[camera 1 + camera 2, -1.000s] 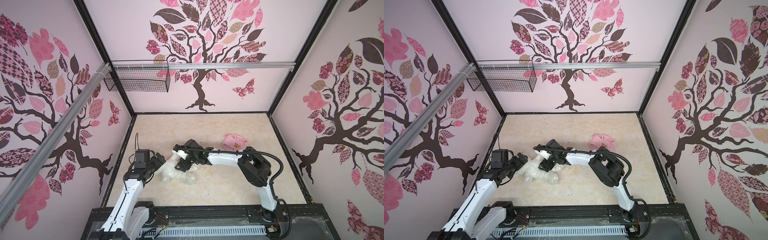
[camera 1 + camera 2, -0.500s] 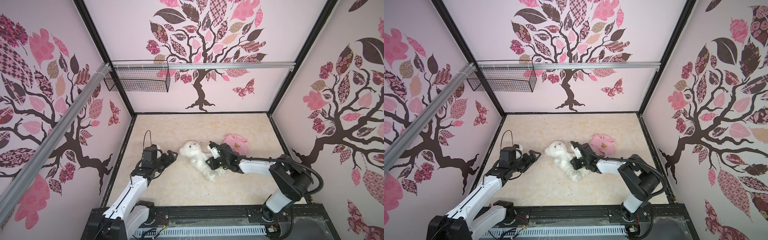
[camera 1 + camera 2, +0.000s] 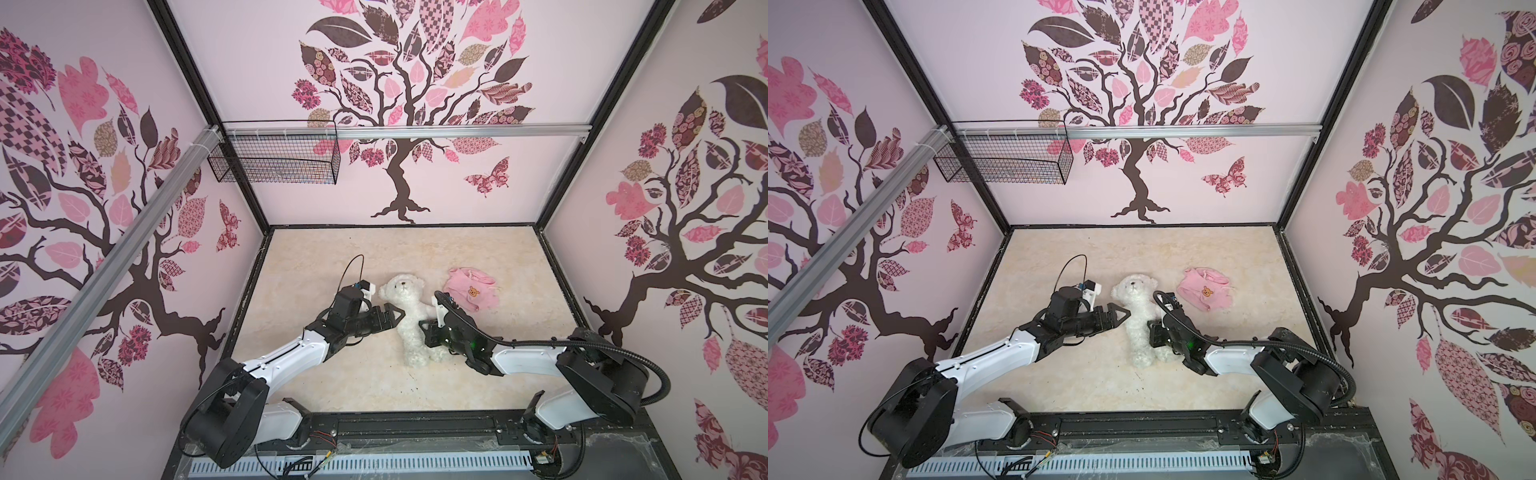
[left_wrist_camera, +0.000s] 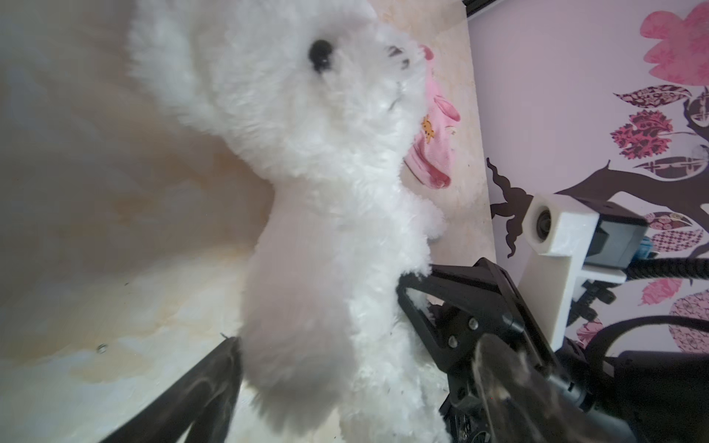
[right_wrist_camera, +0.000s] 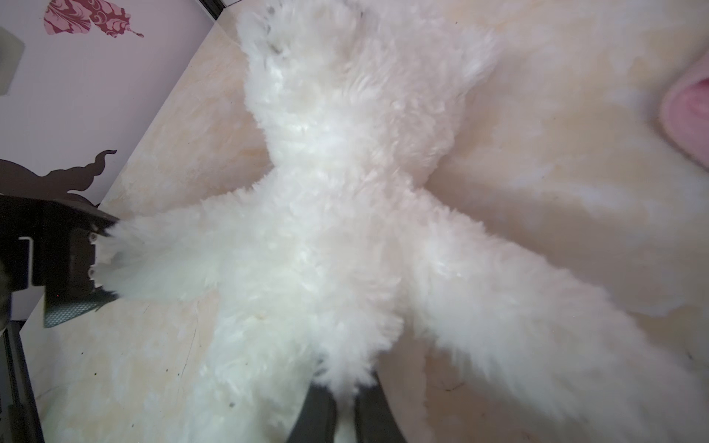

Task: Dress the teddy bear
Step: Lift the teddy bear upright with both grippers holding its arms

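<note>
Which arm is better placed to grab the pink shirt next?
Right, probably: the pink shirt lies beyond the right gripper, which must first release the teddy bear; the bear blocks the open left gripper.

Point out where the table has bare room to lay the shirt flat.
Bare: the far table strip behind the teddy bear, and the near strip between its feet and the front rail. Crowded: mid-table, where left gripper, right gripper and pink shirt flank it.
</note>
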You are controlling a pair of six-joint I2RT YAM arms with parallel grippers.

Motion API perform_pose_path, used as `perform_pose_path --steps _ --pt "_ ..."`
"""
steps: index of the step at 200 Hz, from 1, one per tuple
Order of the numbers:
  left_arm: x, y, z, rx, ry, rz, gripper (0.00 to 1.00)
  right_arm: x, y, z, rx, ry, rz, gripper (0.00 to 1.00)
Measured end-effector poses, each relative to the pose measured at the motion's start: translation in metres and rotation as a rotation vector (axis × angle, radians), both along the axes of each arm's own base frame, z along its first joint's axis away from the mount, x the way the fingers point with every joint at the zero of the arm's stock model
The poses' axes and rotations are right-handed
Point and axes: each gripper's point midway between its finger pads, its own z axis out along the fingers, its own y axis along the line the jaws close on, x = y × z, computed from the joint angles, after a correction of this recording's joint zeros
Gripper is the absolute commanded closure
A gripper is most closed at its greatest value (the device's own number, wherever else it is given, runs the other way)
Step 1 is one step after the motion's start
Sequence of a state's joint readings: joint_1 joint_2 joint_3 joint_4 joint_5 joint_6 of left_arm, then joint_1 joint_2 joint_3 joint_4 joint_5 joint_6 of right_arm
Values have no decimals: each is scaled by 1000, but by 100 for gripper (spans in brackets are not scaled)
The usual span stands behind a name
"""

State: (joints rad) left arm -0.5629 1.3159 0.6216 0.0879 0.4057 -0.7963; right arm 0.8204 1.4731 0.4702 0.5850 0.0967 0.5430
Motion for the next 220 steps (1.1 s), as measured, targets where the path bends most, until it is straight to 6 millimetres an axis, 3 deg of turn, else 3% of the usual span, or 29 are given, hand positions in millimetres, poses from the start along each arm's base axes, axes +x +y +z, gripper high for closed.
perform_pose_path --steps 60,113,133,174,220 --pt "24 -24 22 -53 -67 -19 3 -4 -14 48 106 -157 -58 98" --pt "11 -48 48 -149 -133 -113 3 -20 -39 91 177 -365 -55 98" --pt "2 -61 61 -195 -167 -172 8 -25 -45 102 193 -433 -49 99" --pt "-5 -86 69 -243 -192 -263 29 -32 -60 104 190 -493 -67 99" --pt "0 -105 56 -238 -172 -299 46 -30 -74 94 144 -460 -131 98"
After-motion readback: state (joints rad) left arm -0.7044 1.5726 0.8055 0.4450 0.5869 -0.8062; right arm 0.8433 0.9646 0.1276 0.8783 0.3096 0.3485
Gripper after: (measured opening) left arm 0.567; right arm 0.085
